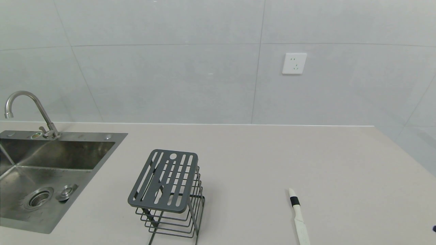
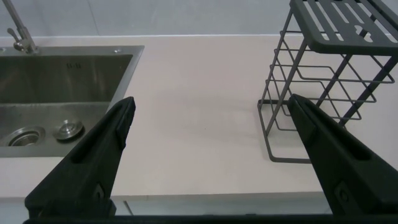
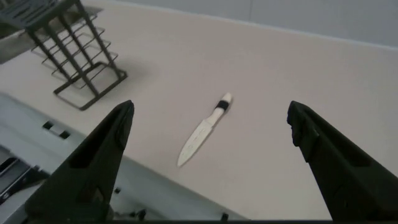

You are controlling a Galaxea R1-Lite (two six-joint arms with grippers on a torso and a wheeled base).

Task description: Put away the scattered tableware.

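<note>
head view: white knife (image 1: 298, 217) lies right of the wire rack (image 1: 162, 181)

L gripper (image 2: 211, 102) in front of counter (image 2: 199, 124), jaws wide apart.
Steel sink (image 2: 68, 52) set in counter w/ drain (image 2: 26, 135) & stopper (image 2: 67, 129) side by side on its floor, faucet (image 2: 18, 28) at back rim. Dark wire rack (image 2: 348, 28) w/ slotted top stands on counter, well apart from sink. Black fingers (image 2: 93, 162) frame the stretch btwn them.
</note>
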